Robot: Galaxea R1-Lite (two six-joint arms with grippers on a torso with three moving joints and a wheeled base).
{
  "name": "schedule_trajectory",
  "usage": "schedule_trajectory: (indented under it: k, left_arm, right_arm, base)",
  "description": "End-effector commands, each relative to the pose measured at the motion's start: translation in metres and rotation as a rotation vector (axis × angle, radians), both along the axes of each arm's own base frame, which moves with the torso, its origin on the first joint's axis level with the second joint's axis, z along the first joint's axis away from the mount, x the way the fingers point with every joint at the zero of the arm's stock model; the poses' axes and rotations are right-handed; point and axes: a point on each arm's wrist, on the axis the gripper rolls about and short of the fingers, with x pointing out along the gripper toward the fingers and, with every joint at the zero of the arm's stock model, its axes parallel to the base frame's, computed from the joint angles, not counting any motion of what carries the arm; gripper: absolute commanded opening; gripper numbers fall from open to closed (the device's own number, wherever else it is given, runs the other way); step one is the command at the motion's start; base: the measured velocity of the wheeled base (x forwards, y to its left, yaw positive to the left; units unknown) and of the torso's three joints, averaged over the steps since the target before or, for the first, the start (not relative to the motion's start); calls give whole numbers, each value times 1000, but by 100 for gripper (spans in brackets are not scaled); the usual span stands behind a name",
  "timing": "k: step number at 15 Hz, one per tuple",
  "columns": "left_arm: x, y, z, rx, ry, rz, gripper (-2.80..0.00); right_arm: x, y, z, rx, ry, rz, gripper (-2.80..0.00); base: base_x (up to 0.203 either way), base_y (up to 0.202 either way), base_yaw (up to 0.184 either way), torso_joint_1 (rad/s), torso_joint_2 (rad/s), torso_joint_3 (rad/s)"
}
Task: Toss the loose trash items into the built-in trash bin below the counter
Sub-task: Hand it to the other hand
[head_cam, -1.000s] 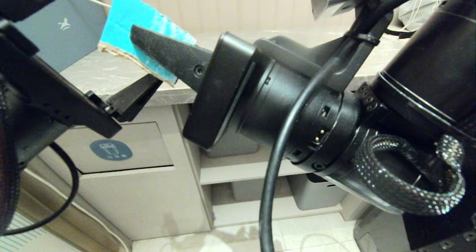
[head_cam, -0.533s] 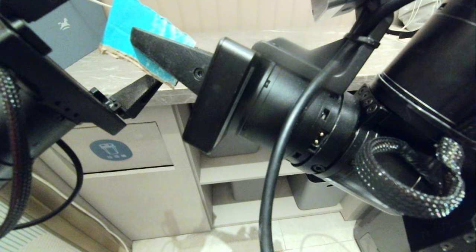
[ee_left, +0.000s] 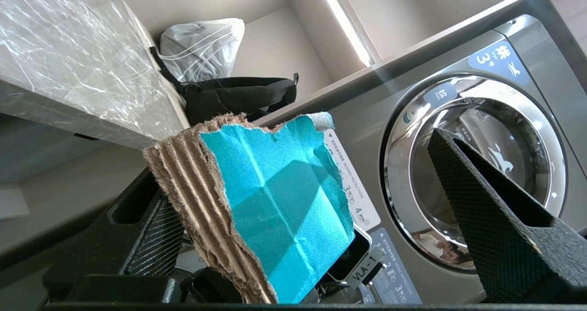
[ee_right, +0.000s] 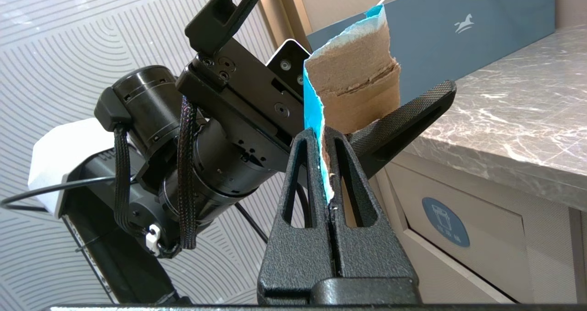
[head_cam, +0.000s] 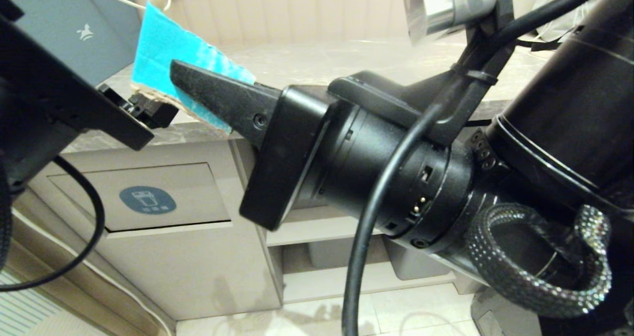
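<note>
The right claw [ee_right: 323, 139] is clenched on a torn corrugated cardboard scrap [ee_right: 351, 93], its two black fingers pressed together with the scrap's lower edge pinched between them. The scrap stands roughly upright above the fingertips. One face is bright turquoise with fold creases; the other is plain brown with a horizontal tear line. Its edges are ragged, and along one side the turquoise layer is stripped away, exposing brown fluting.

In the head view the right claw [head_cam: 198, 90] and the cardboard scrap [head_cam: 163, 53] sit at upper left, above the front edge of the bench [head_cam: 346, 61], a grey marble-patterned slab with white veining.

The left claw [ee_left: 316, 219] is released: its fingers stand wide apart, one on each side of the cardboard scrap [ee_left: 275, 201]. The finger on the brown fluted side lies close against the scrap; the other is well apart from it. In the head view the left claw [head_cam: 148, 110] is just left of the scrap.

Below the bench on the left is the built-in trash bin [head_cam: 143, 197], a beige cabinet front with a rectangular flap, closed, carrying a round blue sticker with a white bin icon. It appears also in the right wrist view [ee_right: 447, 221].

To the right of it, open shelves hold a grey plastic bin [head_cam: 421, 261]. The left wrist view shows a washing machine [ee_left: 477, 173] with a chrome-ringed door.
</note>
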Motion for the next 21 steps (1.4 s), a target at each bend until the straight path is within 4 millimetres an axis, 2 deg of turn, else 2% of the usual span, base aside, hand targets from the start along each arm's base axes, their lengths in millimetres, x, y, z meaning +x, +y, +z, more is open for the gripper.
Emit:
schedule_trajectory:
  k: [1, 5, 6, 18, 21]
  left_arm:
    - [-3, 3, 1, -11, -4, -3, 0]
    - [-3, 2, -5, -1, 10, -7, 0]
    - [-3, 2, -6, 2, 11, -7, -280]
    - [-4, 2, -4, 8, -4, -25, -280]
    - [-5, 2, -5, 8, -4, -25, -280]
  right_arm:
    - [0, 0, 1, 6, -2, 2, -280]
    - [2, 2, 1, 9, -4, 1, -280]
    - [3, 2, 1, 6, -5, 1, -280]
    - [8, 4, -4, -7, -10, -4, -280]
    - [9, 4, -12, -54, -56, -38, -280]
  base:
    - [0, 0, 0, 0, 0, 0]
    - [0, 0, 0, 0, 0, 0]
    - [0, 0, 0, 0, 0, 0]
    - [0, 0, 0, 0, 0, 0]
    - [0, 0, 0, 0, 0, 0]
